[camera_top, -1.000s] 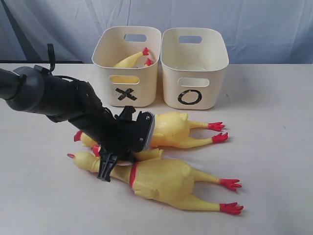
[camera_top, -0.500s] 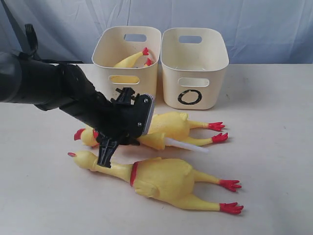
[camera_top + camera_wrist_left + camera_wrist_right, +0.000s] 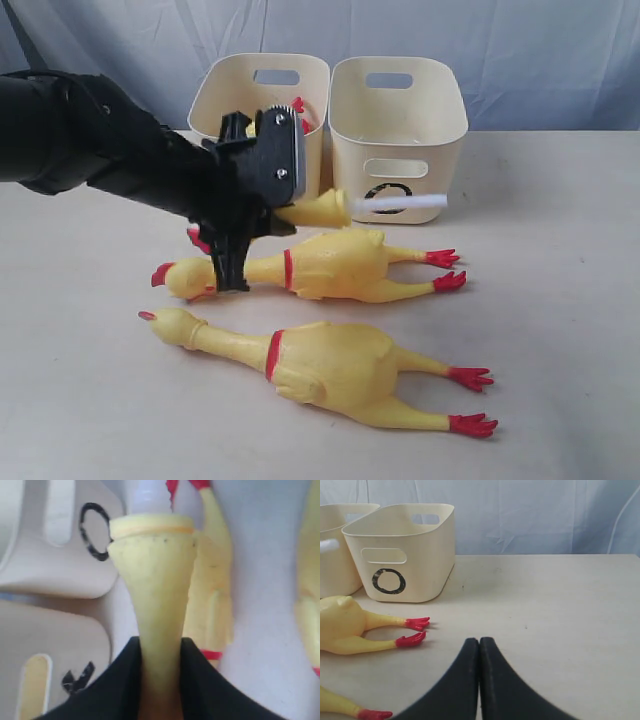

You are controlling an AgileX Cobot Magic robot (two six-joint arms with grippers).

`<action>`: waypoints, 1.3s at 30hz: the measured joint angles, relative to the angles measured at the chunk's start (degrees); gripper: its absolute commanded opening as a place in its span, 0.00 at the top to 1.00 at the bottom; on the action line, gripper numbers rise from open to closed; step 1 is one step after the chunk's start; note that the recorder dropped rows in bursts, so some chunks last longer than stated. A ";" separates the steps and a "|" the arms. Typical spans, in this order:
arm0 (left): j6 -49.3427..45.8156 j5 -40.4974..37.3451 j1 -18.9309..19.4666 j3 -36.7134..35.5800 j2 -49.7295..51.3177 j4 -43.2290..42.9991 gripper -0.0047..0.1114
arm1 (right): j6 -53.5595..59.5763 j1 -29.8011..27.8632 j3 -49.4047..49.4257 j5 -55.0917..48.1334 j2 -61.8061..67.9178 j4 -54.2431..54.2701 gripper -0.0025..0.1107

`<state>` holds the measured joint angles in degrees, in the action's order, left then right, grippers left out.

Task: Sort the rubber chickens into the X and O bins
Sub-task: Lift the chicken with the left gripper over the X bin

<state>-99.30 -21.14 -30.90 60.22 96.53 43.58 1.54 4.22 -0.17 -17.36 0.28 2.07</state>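
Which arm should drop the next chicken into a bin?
Left. The left gripper holds a small rubber chicken lifted off the table, close to the X bin and O bin. The right gripper is shut and empty, away from the bins.

Two rubber chickens (image 3: 335, 262) before the bins (image 3: 443, 150)

X bin (image 3: 314, 140) left of O bin (image 3: 398, 150)

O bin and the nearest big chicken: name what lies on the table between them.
Nothing, only bare table; the exterior view shows it.
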 measured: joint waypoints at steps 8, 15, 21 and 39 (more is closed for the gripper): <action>2.82 17.68 0.00 0.00 -1.01 6.18 0.96 | 0.00 0.00 0.00 0.00 0.00 0.00 0.98; 2.96 26.51 0.00 0.29 -1.01 8.36 0.96 | -0.10 0.00 0.00 0.00 0.00 0.00 0.98; 9.16 28.74 0.00 4.82 -0.01 8.62 0.96 | -0.10 0.00 0.00 0.00 0.00 0.00 0.98; 28.36 18.29 9.54 18.83 6.15 11.16 0.96 | -0.10 0.00 0.00 0.00 0.00 0.00 0.98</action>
<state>-70.94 -2.85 -21.36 79.05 102.68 54.74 1.43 4.22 -0.17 -17.36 0.28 2.07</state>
